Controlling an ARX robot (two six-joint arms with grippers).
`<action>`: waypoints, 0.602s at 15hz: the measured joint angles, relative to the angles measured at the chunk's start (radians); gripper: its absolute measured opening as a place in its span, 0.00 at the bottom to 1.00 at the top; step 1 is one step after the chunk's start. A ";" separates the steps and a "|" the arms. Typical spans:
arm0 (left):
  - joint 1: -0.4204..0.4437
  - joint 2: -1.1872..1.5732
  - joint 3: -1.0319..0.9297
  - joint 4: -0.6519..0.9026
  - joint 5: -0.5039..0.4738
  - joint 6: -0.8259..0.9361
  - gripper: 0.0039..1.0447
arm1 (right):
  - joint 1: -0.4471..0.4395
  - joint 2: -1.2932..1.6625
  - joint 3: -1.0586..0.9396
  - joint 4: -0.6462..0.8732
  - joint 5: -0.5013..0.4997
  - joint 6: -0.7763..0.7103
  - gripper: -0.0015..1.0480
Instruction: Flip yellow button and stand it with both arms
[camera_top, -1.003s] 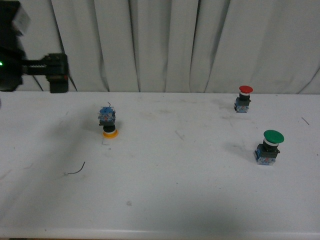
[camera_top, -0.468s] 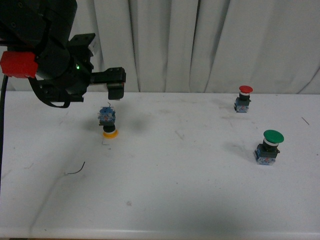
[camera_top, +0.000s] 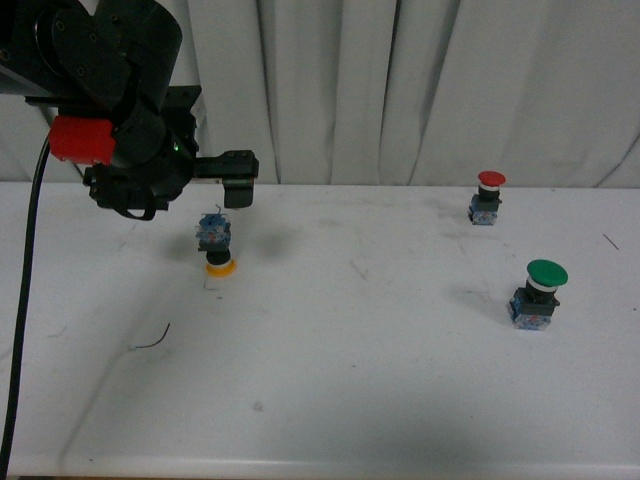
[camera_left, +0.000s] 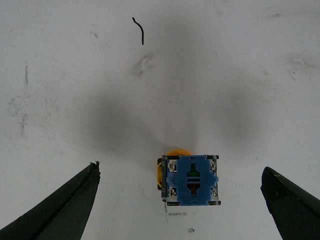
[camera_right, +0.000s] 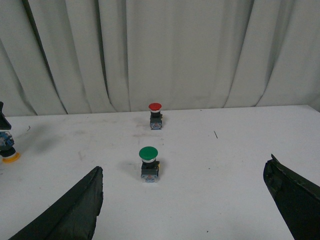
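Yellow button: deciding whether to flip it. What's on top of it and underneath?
The yellow button stands blue contact block up, open left gripper hovering above, not touching. Its yellow cap rests on the table; the cap's face is hidden.

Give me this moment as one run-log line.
left pincer: open, over yellow button | yellow button: cap down, not gripped | right pincer: open, holding nothing

left wrist view above yellow button (camera_left: 191, 180)
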 joint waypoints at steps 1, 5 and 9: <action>0.000 0.014 0.006 -0.001 -0.001 0.002 0.94 | 0.000 0.000 0.000 0.000 0.000 0.000 0.94; 0.000 0.060 0.026 -0.010 0.001 0.006 0.94 | 0.000 0.000 0.000 0.000 0.000 0.000 0.94; 0.000 0.067 0.039 -0.008 0.009 0.007 0.94 | 0.000 0.000 0.000 0.000 0.000 0.000 0.94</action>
